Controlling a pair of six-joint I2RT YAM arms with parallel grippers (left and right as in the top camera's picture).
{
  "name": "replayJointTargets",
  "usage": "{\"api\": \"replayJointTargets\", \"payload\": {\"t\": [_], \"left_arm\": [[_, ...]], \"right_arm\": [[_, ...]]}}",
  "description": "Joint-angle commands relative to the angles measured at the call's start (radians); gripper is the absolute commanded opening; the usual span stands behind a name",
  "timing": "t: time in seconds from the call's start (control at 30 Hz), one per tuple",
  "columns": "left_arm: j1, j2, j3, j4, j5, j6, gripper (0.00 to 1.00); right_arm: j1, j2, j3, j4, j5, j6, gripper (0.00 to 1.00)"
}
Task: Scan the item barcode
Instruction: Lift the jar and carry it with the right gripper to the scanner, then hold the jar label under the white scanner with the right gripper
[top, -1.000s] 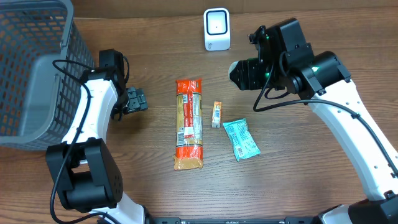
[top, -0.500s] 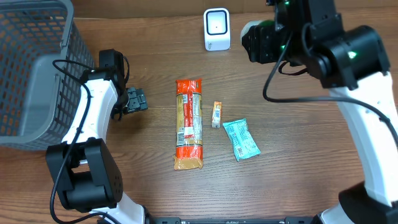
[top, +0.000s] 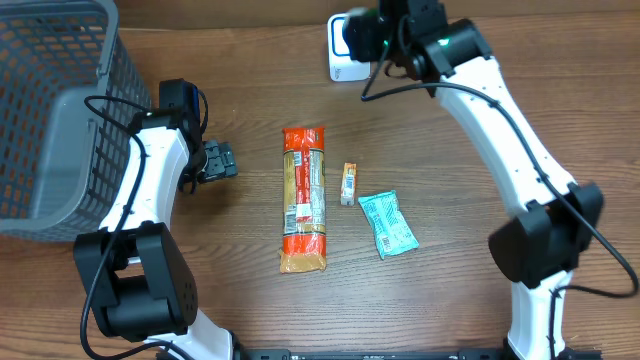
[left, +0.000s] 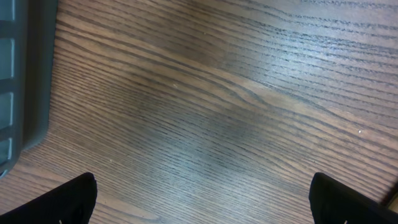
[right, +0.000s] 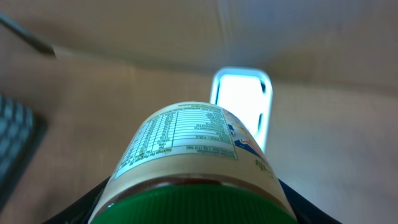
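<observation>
Holding green-lidded jar (right: 186, 149), pinched in right fingers (right: 298, 210); long axis aimed at lit scanner (right: 241, 102) just beyond. Left fingers (left: 74, 199) spread, well apart.

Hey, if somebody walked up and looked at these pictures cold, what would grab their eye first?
Most likely the green-lidded jar clamped in the right gripper, held up in front of the glowing white scanner at the far side of the table. After that, the long orange package lying mid-table near a teal packet, and the big grey mesh basket on the left.
</observation>
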Motion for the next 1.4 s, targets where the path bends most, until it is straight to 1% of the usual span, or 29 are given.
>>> {"api": "replayJointTargets", "payload": {"t": [0.0, 0.13, 0.23, 0.43, 0.53, 0.73, 1.23, 1.37], "left_arm": [[0.000, -0.021, 0.004, 0.002, -0.010, 0.018, 1.00], [-0.001, -0.021, 0.004, 0.002, -0.010, 0.018, 1.00], [0.000, -0.021, 0.004, 0.002, -0.010, 0.018, 1.00], [0.000, -0.021, 0.004, 0.002, -0.010, 0.018, 1.00], [-0.001, -0.021, 0.004, 0.002, -0.010, 0.018, 1.00], [-0.001, -0.021, 0.004, 0.002, -0.010, 0.018, 1.00], [0.000, -0.021, 0.004, 0.002, -0.010, 0.018, 1.00], [0.000, -0.021, 0.004, 0.002, -0.010, 0.018, 1.00]], "right_arm": [[0.004, 0.027, 0.018, 0.121, 0.029, -0.004, 0.04], [0.004, 0.081, 0.018, 0.277, 0.097, -0.004, 0.04], [0.004, 0.126, 0.018, 0.373, 0.103, -0.004, 0.04], [0.004, 0.214, 0.017, 0.545, 0.116, -0.004, 0.04], [0.004, 0.247, 0.017, 0.621, 0.169, -0.004, 0.04], [0.003, 0.292, 0.017, 0.708, 0.269, -0.004, 0.04], [0.002, 0.449, 0.016, 0.890, 0.268, -0.004, 0.04], [0.002, 0.468, 0.016, 0.892, 0.269, -0.004, 0.04]]}}
